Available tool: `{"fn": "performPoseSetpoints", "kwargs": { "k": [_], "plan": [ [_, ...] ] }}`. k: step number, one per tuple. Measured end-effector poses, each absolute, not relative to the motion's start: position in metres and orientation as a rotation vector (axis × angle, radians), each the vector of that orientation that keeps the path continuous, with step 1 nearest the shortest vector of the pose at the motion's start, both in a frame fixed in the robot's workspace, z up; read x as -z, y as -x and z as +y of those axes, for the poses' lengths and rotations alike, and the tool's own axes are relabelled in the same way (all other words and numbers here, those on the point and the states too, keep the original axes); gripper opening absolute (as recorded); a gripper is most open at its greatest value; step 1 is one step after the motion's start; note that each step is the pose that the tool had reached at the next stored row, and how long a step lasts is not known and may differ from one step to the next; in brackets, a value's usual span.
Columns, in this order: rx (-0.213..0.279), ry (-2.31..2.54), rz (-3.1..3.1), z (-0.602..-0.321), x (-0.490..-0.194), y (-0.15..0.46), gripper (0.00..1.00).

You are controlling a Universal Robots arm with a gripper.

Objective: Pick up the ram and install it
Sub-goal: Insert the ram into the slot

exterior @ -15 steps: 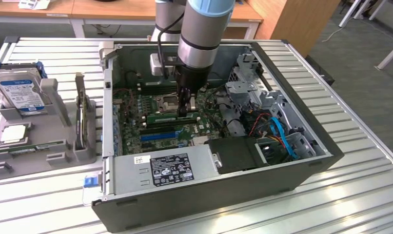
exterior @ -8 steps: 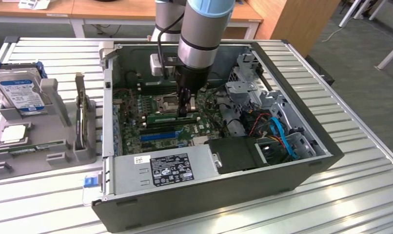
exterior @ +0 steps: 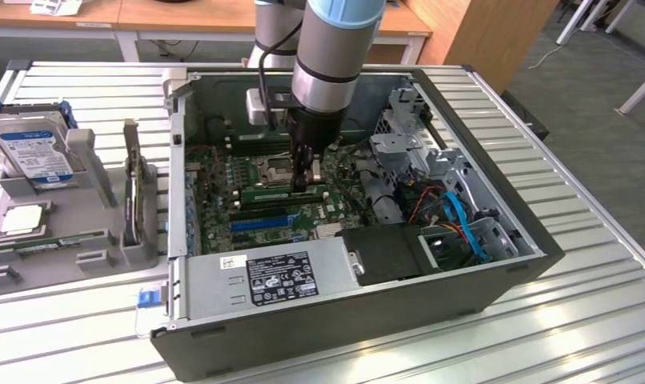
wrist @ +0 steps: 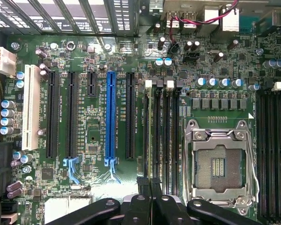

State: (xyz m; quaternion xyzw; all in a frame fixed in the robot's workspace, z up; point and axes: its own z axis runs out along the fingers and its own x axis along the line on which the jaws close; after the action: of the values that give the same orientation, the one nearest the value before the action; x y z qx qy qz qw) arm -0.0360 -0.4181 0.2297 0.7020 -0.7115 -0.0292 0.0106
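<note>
In the open computer case [exterior: 334, 320], your gripper [exterior: 304, 184] has its fingers drawn together. Directly beneath its tips, the ram [exterior: 274, 193] sits edge-up in a motherboard memory slot. The CPU socket [wrist: 219, 161] lies just beside.

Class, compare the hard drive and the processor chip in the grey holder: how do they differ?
The hard drive is larger and oblong; the processor chip is small and square. The hard drive bears a blue label and sits propped at a tilt; the processor chip lies flat. Both are silver and sit in the grey holder.
</note>
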Motion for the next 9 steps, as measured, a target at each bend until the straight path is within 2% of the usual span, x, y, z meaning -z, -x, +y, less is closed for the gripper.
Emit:
{"fn": "performPoseSetpoints", "kwargs": {
  "k": [9],
  "plan": [
    [0.091, -2.199, -2.212, -0.4181, -0.2297, 0.036, 0.12]
  ]
}}
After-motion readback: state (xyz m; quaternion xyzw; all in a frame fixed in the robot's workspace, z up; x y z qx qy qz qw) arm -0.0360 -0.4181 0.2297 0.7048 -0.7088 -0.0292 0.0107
